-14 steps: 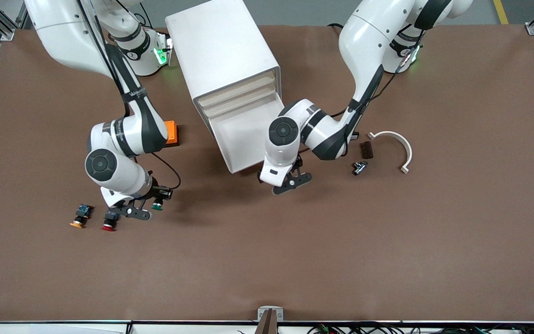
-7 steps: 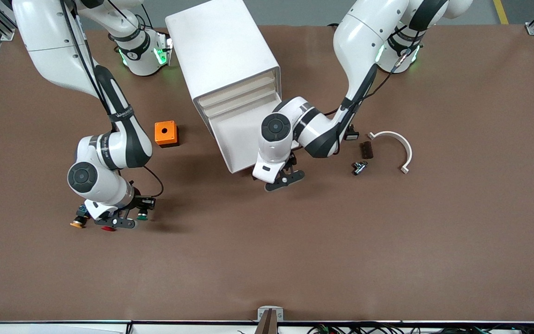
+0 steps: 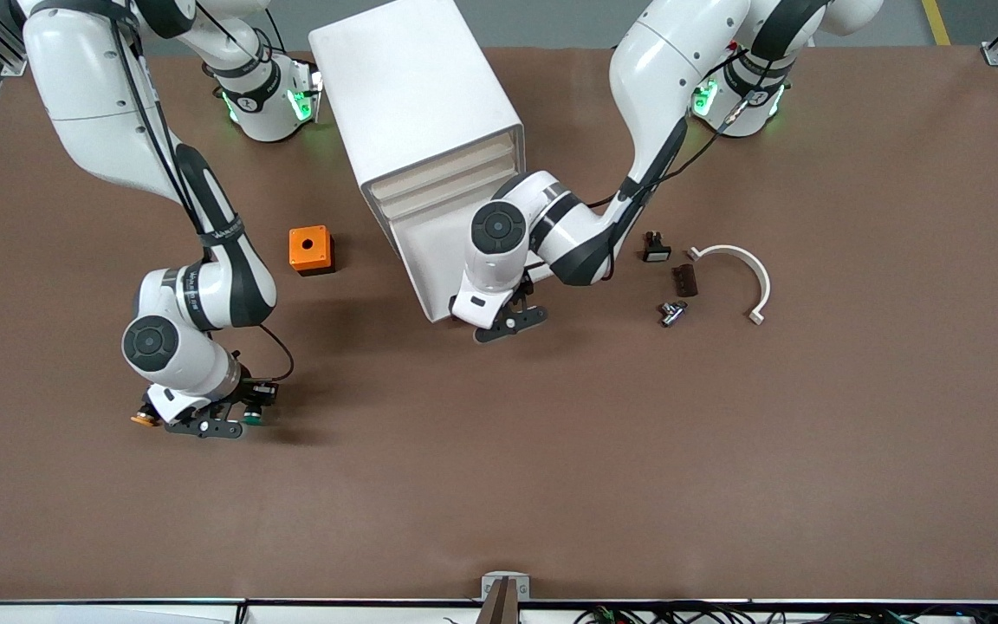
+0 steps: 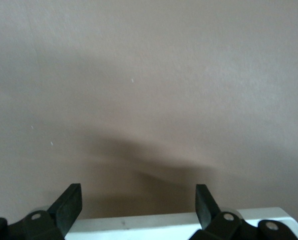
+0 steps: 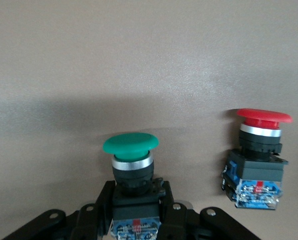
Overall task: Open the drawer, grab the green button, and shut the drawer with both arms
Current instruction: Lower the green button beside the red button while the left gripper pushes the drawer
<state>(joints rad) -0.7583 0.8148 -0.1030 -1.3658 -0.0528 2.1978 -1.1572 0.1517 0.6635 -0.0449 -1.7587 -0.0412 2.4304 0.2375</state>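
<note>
The drawer [image 3: 440, 260] stands pulled out of the white cabinet [image 3: 412, 95], its white tray bare. My left gripper [image 3: 506, 321] is open at the drawer's front edge. In the left wrist view the white edge [image 4: 139, 225] lies between the spread fingers of the left gripper [image 4: 138, 200]. My right gripper [image 3: 213, 425] is shut on the green-capped button [image 3: 249, 419], low over the table. In the right wrist view the green button [image 5: 131, 155] sits in the right gripper [image 5: 134, 200], beside the red-capped button [image 5: 259, 150].
An orange-capped button [image 3: 144, 419] lies beside my right gripper. An orange box [image 3: 310, 250] stands between the cabinet and the right arm. A white curved piece [image 3: 760, 269] and small dark parts [image 3: 683, 280] lie toward the left arm's end.
My right gripper has carried the green button toward the right arm's end, down beside the red-capped button. My left gripper has moved to the drawer's front edge.
</note>
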